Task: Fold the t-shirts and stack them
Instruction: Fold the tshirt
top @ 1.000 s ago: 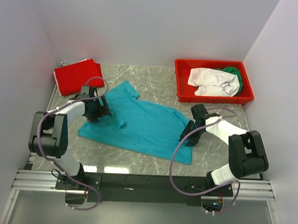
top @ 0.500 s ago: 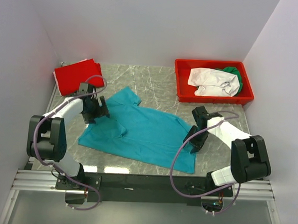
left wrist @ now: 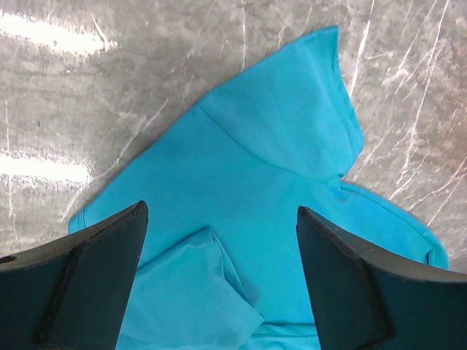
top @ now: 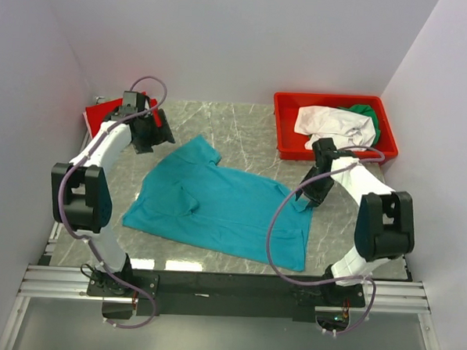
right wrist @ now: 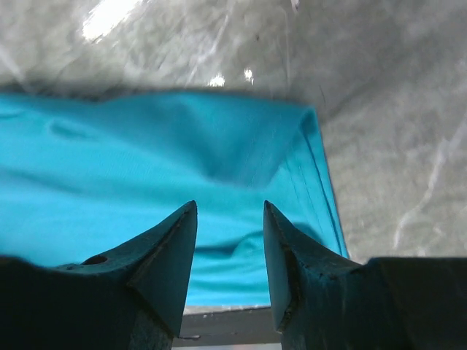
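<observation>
Both jaws released, nothing held. Left gripper (left wrist: 219,215) hangs near the red t-shirt (top: 98,114) at the table's (top: 244,124) far left corner. Right gripper (right wrist: 229,205) sits over the right edge of the teal t-shirt (top: 216,209). The shirt lies mid-table, skewed, with one sleeve (left wrist: 197,292) doubled over the body. Risk: folding now bakes in that flap and the wrinkles. Right jaws could also pinch one layer only, or drag the cloth sideways.
</observation>
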Controlling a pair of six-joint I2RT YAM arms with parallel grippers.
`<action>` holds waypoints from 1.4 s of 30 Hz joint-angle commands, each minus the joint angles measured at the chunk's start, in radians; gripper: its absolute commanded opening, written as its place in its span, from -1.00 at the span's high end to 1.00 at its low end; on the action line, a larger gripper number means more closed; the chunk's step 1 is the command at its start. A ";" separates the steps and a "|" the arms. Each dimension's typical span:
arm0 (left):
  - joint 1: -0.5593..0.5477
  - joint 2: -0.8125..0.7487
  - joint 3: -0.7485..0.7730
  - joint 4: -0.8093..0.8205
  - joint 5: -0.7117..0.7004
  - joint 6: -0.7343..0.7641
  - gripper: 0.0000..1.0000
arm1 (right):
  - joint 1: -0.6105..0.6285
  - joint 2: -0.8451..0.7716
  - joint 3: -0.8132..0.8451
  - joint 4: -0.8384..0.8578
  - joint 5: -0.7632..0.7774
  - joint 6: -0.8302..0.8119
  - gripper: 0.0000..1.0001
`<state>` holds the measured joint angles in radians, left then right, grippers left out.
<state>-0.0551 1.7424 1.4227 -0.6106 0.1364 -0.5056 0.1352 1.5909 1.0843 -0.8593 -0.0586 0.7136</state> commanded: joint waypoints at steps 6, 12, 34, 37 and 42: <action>0.001 0.019 0.068 -0.002 0.005 -0.001 -0.75 | -0.003 0.083 -0.038 0.120 -0.012 -0.031 0.05; -0.002 0.065 0.113 -0.009 -0.012 0.006 -0.75 | -0.009 0.110 -0.055 0.132 0.009 -0.037 0.11; -0.055 0.072 -0.068 0.100 0.022 -0.010 -0.74 | 0.035 -0.094 -0.132 0.088 -0.044 -0.003 0.13; -0.055 0.066 -0.126 0.127 0.037 -0.020 -0.73 | 0.058 -0.086 -0.167 0.129 -0.081 0.017 0.13; -0.055 0.057 -0.224 0.173 0.042 -0.008 -0.74 | 0.079 -0.039 -0.205 0.186 -0.122 0.050 0.13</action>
<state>-0.1093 1.8351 1.2324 -0.4931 0.1585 -0.5171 0.2024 1.5383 0.8917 -0.7231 -0.1493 0.7330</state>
